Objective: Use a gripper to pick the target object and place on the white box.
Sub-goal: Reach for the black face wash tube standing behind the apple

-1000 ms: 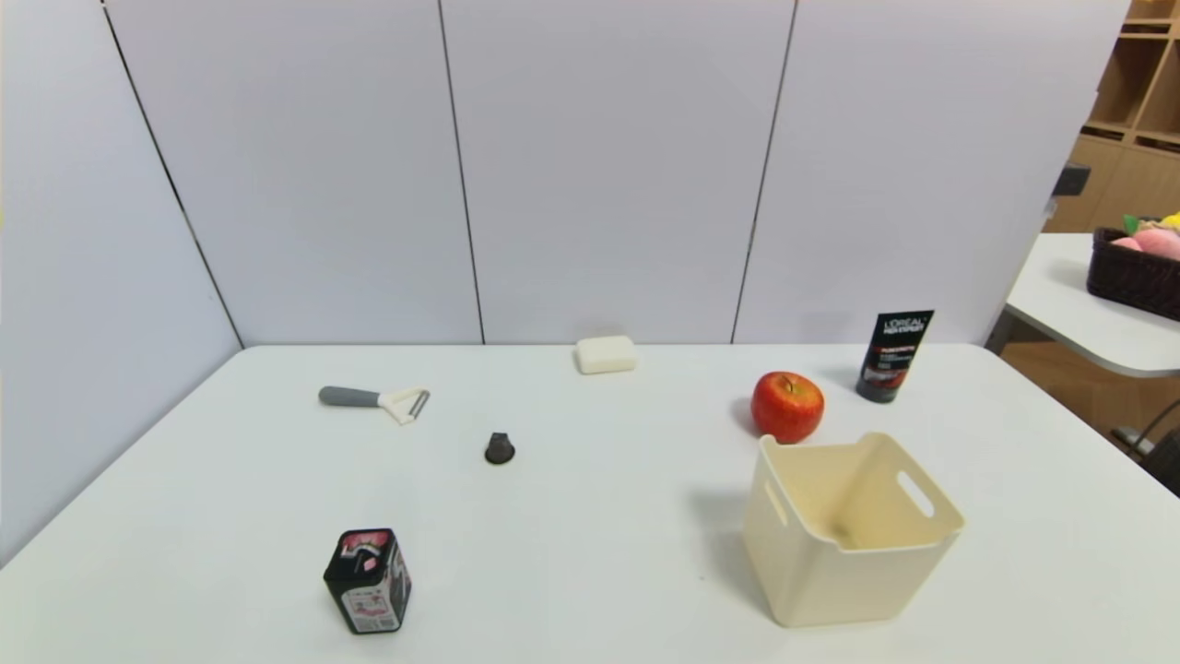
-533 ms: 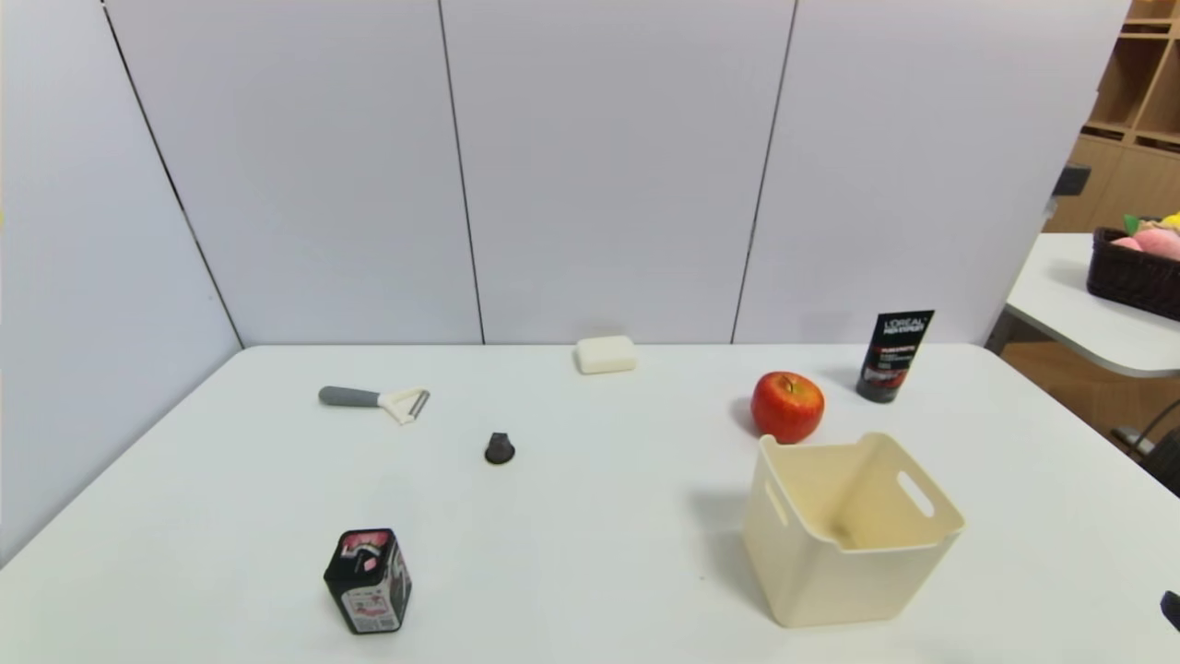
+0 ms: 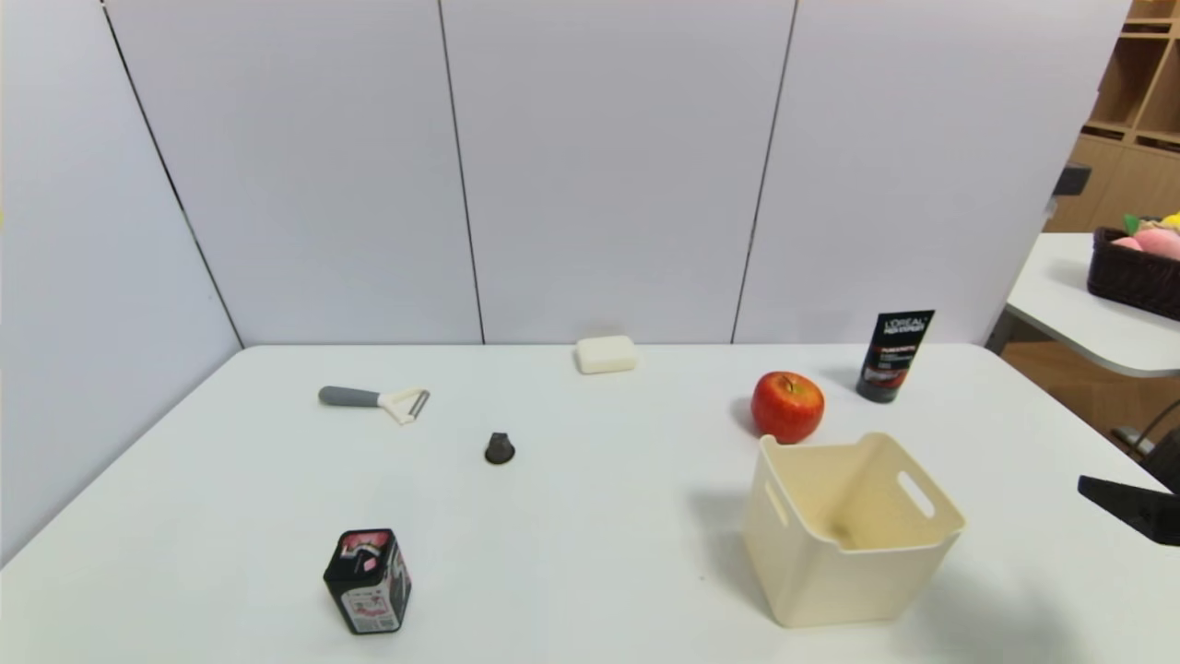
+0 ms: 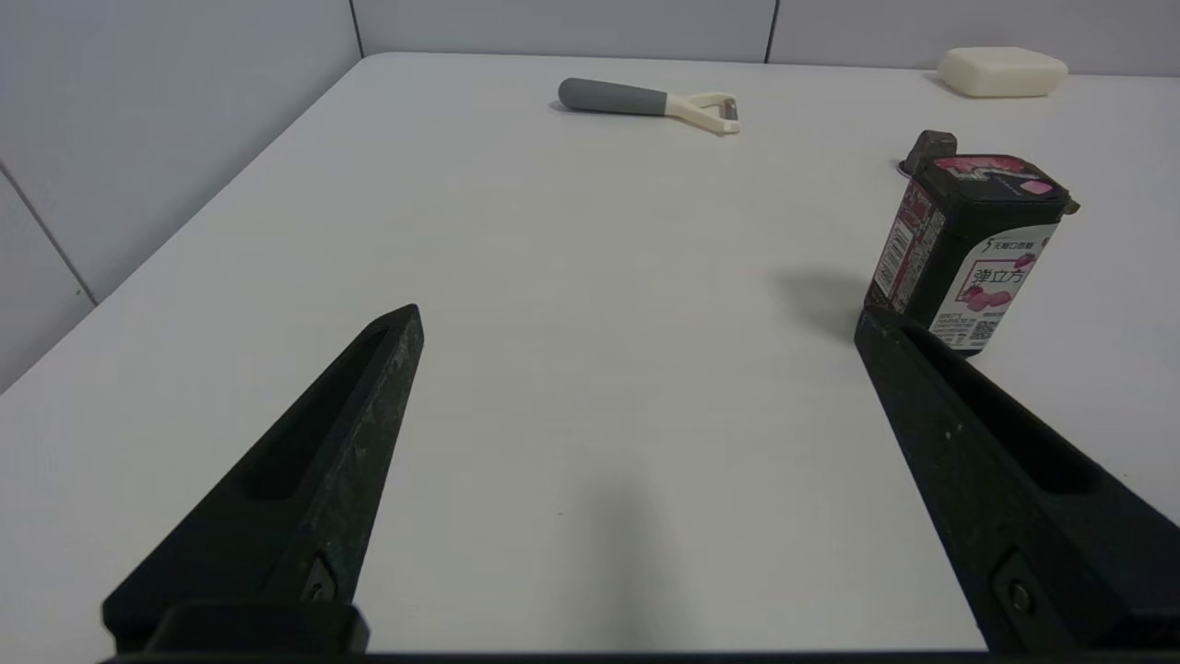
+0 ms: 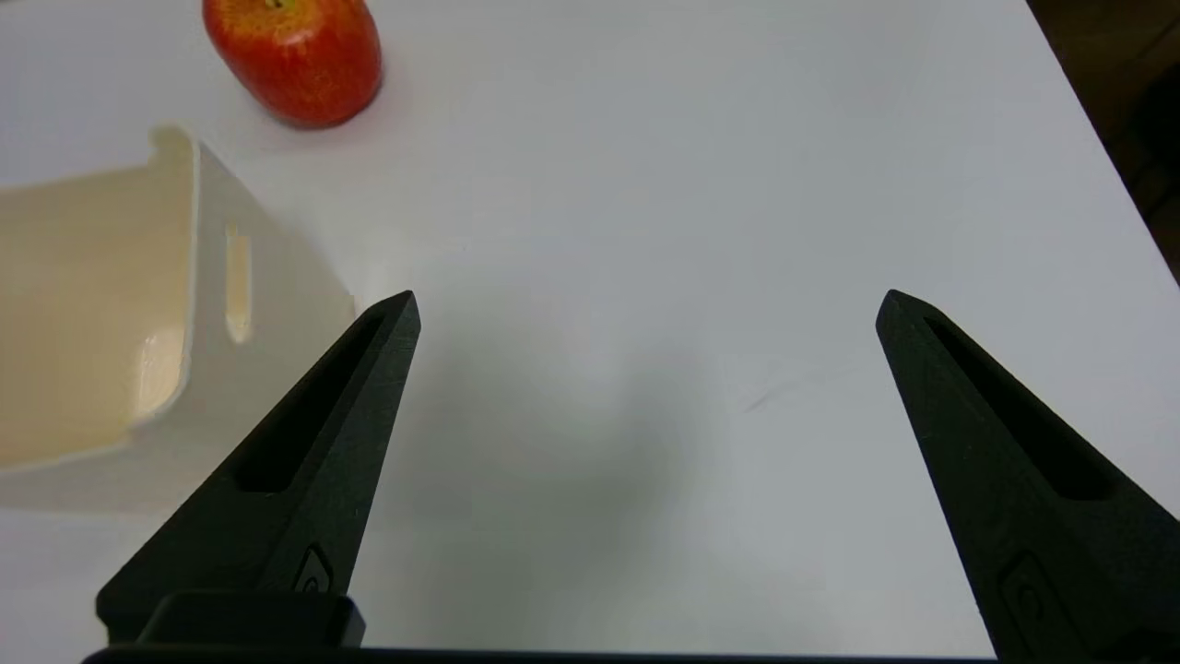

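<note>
The right claw (image 5: 645,304) hung over the white surface (image 3: 590,516) with its two black fingers spread wide and nothing between them. In the head view only a dark tip of it (image 3: 1129,503) showed at the right edge. The cream-white open-topped plastic box (image 5: 111,314) stood upright just beside the right claw's left finger, one oval handle slot facing it. The red apple (image 5: 293,57) lay ahead of the claw, beyond the box.

The slim black squeeze tube with white lettering and a red band (image 3: 894,355) stood upright, well ahead of the right claw and apart from it, just beyond the apple (image 3: 786,407) and farther off than the box (image 3: 848,530).

The left claw (image 4: 636,314) was low over the surface, equally wide open and empty. The squat black tin with a pink and white label (image 4: 968,254) stood just ahead of its right finger. Well beyond lay a grey-handled peeler (image 4: 650,99), a small dark object (image 4: 926,148) behind the tin, and a white soap-like block (image 4: 1002,71).
</note>
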Available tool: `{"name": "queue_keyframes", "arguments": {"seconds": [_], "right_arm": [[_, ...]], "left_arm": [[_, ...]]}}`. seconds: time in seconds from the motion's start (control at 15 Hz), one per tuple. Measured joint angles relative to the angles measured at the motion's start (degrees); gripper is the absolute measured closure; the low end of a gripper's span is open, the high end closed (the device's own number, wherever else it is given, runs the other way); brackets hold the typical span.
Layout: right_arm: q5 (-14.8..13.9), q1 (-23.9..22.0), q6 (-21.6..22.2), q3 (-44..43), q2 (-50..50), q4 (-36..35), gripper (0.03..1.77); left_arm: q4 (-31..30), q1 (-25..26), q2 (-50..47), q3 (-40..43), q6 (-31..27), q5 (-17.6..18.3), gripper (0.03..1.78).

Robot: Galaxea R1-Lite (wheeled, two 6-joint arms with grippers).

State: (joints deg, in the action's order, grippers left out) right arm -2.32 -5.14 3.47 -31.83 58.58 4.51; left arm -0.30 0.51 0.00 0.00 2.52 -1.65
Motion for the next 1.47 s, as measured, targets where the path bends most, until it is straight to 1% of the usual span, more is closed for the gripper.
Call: {"name": "queue_keyframes", "arguments": {"seconds": [0.13,0.4,0.53,0.73,0.93,1.07,1.2,1.33,1.47], "right_arm": [[0.04,-1.08,-0.06,-1.94,5.81,-3.13,0.09],[0.01,-2.02,-0.87,-2.67,16.36,-13.63,0.09],[0.04,-2.10,-1.37,-2.76,21.86,-20.14,0.09],[0.11,-2.10,-3.15,-2.76,30.61,-33.32,0.09],[0.52,-2.07,-4.85,-2.82,40.66,-49.47,0.09],[1.48,-2.05,-6.00,-2.76,46.91,-57.93,0.09],[2.89,-1.99,-6.34,-3.67,52.42,-63.68,0.09],[4.43,-1.82,-6.50,-5.38,56.89,-67.77,0.09],[6.80,-1.68,-6.72,-7.39,60.81,-70.02,0.09]], "left_arm": [[-0.02,0.00,0.00,0.00,0.00,0.02,0.12],[-0.02,0.00,0.00,0.00,-0.02,0.00,0.12],[0.00,0.00,0.00,0.00,-0.02,0.02,0.12],[-0.02,0.00,0.00,0.00,0.00,0.02,0.12],[0.00,0.00,0.00,0.00,0.00,0.00,0.12],[0.00,0.00,0.00,0.00,-0.02,0.00,0.12],[-0.02,0.00,0.00,0.00,0.00,0.00,0.12],[-0.02,0.00,0.00,0.00,0.00,0.00,0.12],[-0.02,0.00,0.00,0.00,0.00,0.00,0.12]]}}
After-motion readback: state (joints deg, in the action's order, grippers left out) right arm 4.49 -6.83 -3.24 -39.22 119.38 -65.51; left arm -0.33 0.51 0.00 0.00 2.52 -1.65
